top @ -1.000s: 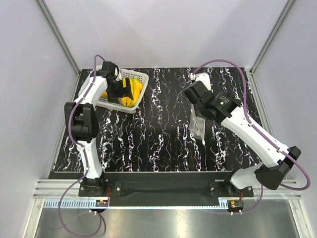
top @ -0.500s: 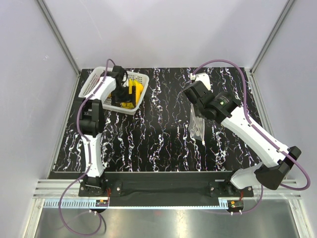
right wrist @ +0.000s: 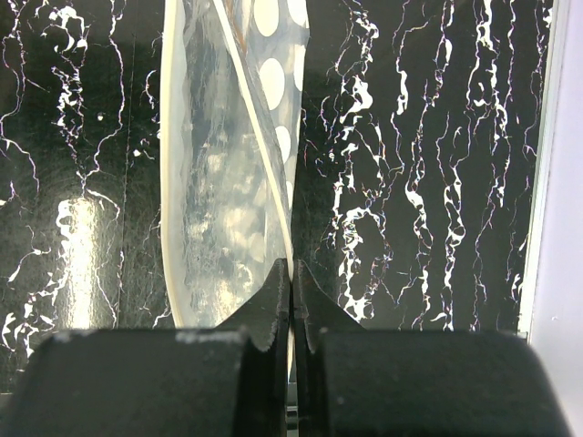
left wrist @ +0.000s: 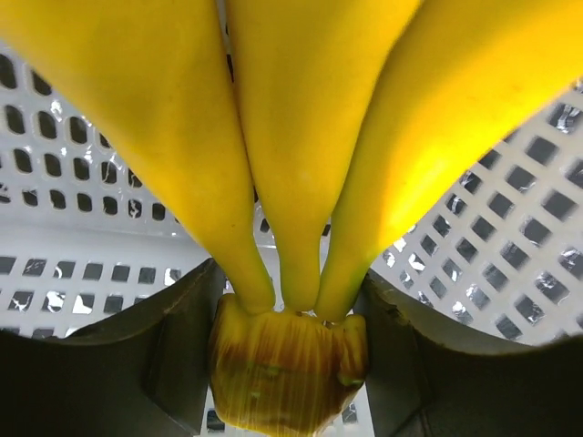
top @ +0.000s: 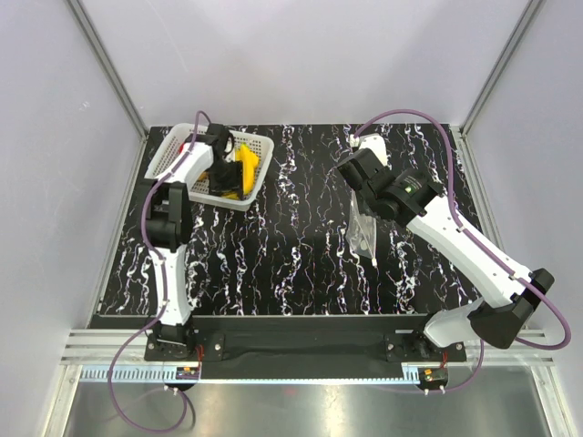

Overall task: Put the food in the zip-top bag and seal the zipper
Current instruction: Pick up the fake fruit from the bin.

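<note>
Yellow bananas [left wrist: 301, 137] sat in the white basket [left wrist: 73, 228] at the desk's [right wrist: 410, 182] far left corner. The left gripper [left wrist: 291, 305] had its jaws snug against both sides of the bunch's brownish stem end, so it was gripping it there. Over on the right, the right gripper [right wrist: 291, 273] was pinched tight on an edge of the clear zip-top bag [right wrist: 219, 182], which hung down from it toward the desk.

A robot test booth in a lab: plain pale walls [top: 301, 64] and aluminium rails [top: 107, 73] enclose a black marbled table [top: 291, 273]. The left arm [top: 171, 273] and right arm [top: 455, 238] are bolted at its near edge, trailing purple cables [top: 401, 112].
</note>
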Tool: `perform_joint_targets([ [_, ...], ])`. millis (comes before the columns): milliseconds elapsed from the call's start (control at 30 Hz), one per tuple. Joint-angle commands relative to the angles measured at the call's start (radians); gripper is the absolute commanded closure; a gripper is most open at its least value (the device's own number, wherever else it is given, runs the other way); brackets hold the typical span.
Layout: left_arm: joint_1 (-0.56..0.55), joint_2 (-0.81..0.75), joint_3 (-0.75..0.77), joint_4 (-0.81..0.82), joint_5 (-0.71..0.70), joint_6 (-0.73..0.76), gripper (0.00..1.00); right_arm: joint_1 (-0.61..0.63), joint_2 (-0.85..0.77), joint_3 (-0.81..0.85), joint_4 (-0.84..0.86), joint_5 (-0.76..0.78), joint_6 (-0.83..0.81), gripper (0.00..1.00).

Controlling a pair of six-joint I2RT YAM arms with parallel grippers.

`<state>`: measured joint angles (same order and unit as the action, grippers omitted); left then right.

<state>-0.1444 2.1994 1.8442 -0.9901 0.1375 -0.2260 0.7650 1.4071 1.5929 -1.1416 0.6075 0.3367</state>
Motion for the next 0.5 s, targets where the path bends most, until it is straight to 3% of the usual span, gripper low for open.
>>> perform_joint_targets([
  [0, 0.006, -0.16, -0.026, 0.085, 0.004, -0.021, 0.55, 0.005, -0.014, 0.024, 0.017, 0.0, 0.005, 1.0],
  [467, -0.024, -0.569, -0.315, 0.367, 0.253, -0.125, 0.61, 0.005, 0.056, 0.073, 0.083, -0.035, -0.022, 1.0],
])
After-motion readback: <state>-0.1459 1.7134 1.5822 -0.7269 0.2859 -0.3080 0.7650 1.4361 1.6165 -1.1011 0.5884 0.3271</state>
